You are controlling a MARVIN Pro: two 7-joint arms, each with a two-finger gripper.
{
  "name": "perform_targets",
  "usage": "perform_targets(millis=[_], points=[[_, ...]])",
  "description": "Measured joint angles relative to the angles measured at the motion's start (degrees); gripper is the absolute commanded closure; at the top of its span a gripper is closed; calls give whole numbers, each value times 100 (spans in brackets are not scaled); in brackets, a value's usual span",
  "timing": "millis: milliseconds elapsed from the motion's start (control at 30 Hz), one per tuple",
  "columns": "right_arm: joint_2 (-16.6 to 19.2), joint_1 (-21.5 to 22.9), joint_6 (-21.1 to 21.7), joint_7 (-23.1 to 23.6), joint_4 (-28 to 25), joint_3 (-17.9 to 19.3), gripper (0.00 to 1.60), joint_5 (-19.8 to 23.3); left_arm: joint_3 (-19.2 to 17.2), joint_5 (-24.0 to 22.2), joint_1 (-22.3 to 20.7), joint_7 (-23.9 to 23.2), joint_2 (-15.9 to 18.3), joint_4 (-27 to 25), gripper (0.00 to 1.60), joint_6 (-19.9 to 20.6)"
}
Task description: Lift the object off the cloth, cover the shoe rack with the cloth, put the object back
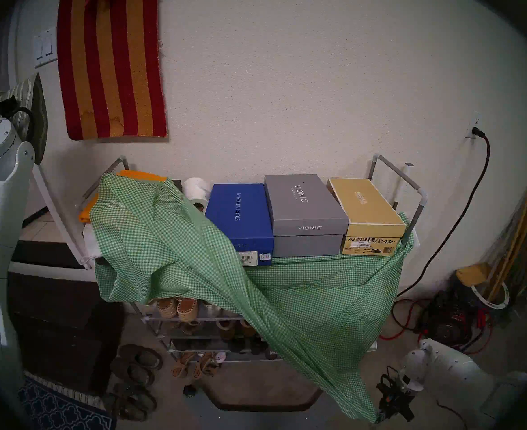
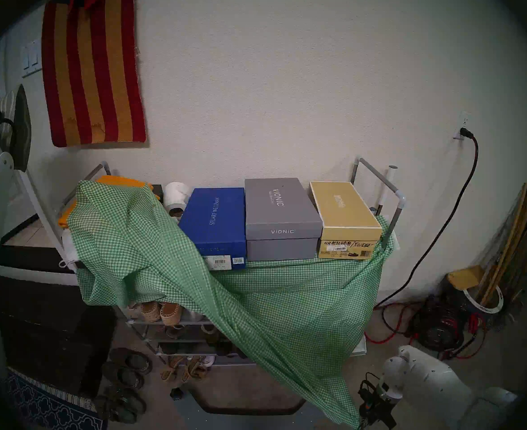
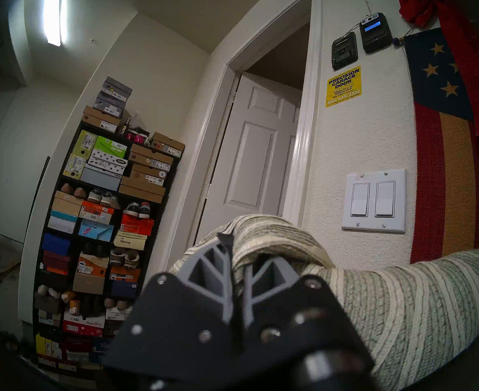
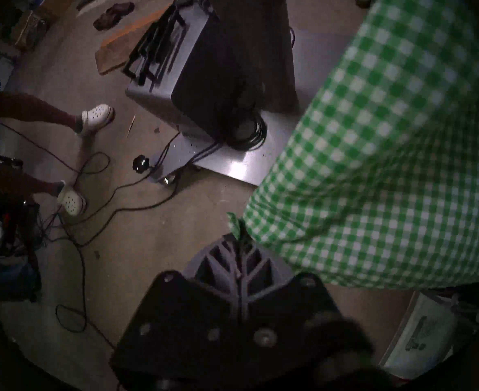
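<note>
The green-and-white check cloth (image 1: 169, 252) lies bunched over the left end of the shoe rack (image 1: 411, 190) and hangs down its front. One corner stretches diagonally down to the right. My right gripper (image 1: 387, 412) is low at the front right, shut on that corner, as the right wrist view shows (image 4: 239, 238). The cloth (image 4: 387, 156) rises away from it. The blue, grey and yellow shoe boxes (image 1: 308, 212) on the top shelf are uncovered. My left gripper (image 3: 238, 249) is raised at the far left, shut on the brim of the striped woven sun hat (image 3: 401, 305), which also shows in the head view (image 1: 23, 100).
A red-and-orange striped rug (image 1: 110, 63) hangs on the wall. A folded orange cloth (image 1: 141, 175) and a paper roll (image 1: 197, 187) sit on the rack's top. Shoes (image 1: 138, 364) lie on the floor at left. Cables and a cord reel (image 1: 451, 320) are at right. A person's feet (image 4: 94, 119) stand behind.
</note>
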Motion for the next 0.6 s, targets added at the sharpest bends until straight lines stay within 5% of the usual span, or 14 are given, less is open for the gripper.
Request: perform_targets(millis=[233,600], points=[[-167,206,453,-778,770,-342,160,-1039,0,0,0,-1,0,0,160,0],[-438,384,1117,-1897,1881,-541,160,-1791,0,0,0,-1,-1,1,160,0]])
